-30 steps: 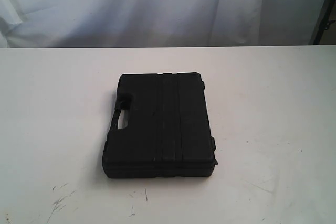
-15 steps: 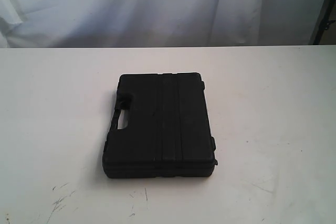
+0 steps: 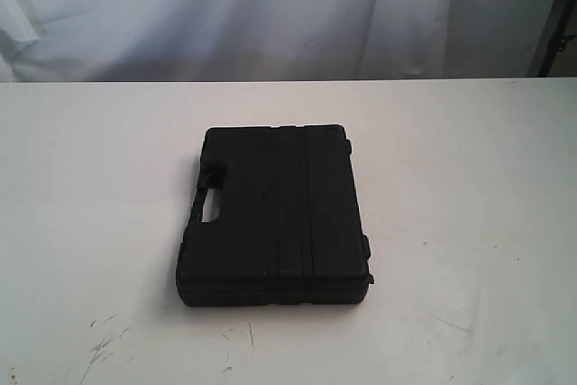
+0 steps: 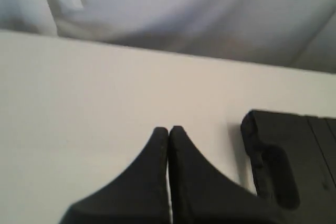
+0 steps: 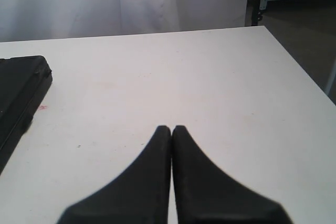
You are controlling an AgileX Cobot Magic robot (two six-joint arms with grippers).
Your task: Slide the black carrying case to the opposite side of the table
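Our left gripper (image 4: 168, 129) is clenched, its two fingers pressed flat together with nothing between them. The case (image 3: 275, 214) lies ahead of its tips and off to the side toward our right arm, apart from the fingers. The end of the case nearest this gripper carries the handle slot (image 4: 281, 177).

Our right gripper (image 5: 171, 128) is likewise closed tight on nothing, its fingers meeting along their length. From it the case sits ahead and off toward our left arm, well apart, and only one edge and corner show in that wrist view. The case lies between our two grippers and forward of both, touched by neither.

It rests flat and closed on the white table (image 3: 469, 178), with raised ribs along its lid and small latches on the side facing the right gripper. Dark scuff marks (image 3: 104, 340) show on the tabletop on the left gripper's side of the case. A white cloth (image 3: 270, 15) hangs beyond the table's far edge.
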